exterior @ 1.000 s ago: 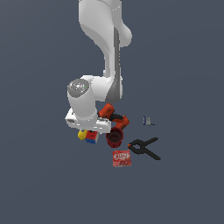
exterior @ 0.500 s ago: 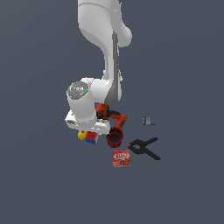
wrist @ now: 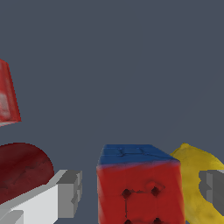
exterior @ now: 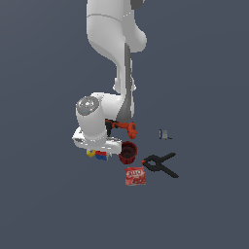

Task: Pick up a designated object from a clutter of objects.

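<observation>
The designated object, a small cube [wrist: 139,186] with a red top and a blue side, stands between my two fingers in the wrist view. My gripper [wrist: 140,192] is open, with one fingertip [wrist: 70,193] on the cup's side and the other fingertip [wrist: 213,186] in front of the lemon [wrist: 192,183]; gaps show on both sides of the cube. In the exterior view the cube [exterior: 101,155] and the lemon [exterior: 90,153] peek out under my hand [exterior: 96,138], which hides the fingers.
The rest of the clutter lies close by: a dark red cup [exterior: 128,151], a flat red box [exterior: 135,176], a black clamp [exterior: 160,164], an orange-black drill [exterior: 123,128] and a small can [exterior: 165,134]. The cup [wrist: 22,168] and box [wrist: 8,98] also show in the wrist view.
My hand has sunk slightly lower over the cube and lemon. The drill has shifted; the other objects have not moved.
</observation>
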Controlling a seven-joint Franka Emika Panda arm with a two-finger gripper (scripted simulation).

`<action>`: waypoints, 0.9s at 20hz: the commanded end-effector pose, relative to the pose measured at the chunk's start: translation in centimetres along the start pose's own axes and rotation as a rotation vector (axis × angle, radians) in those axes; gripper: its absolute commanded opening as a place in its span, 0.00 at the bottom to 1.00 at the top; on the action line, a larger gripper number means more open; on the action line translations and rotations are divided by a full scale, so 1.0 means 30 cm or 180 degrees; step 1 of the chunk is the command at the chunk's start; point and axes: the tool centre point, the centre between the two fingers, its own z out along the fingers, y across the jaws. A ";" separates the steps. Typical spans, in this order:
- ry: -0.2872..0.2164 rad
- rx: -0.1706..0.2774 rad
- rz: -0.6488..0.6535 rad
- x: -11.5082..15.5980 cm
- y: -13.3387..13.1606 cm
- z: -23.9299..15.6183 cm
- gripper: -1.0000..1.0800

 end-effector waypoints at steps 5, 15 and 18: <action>-0.0161 -0.0001 0.0006 -0.064 0.001 0.096 0.00; 0.0042 0.0004 0.0001 0.017 -0.003 0.005 0.00; 0.0040 0.0004 0.0001 0.012 -0.007 -0.006 0.00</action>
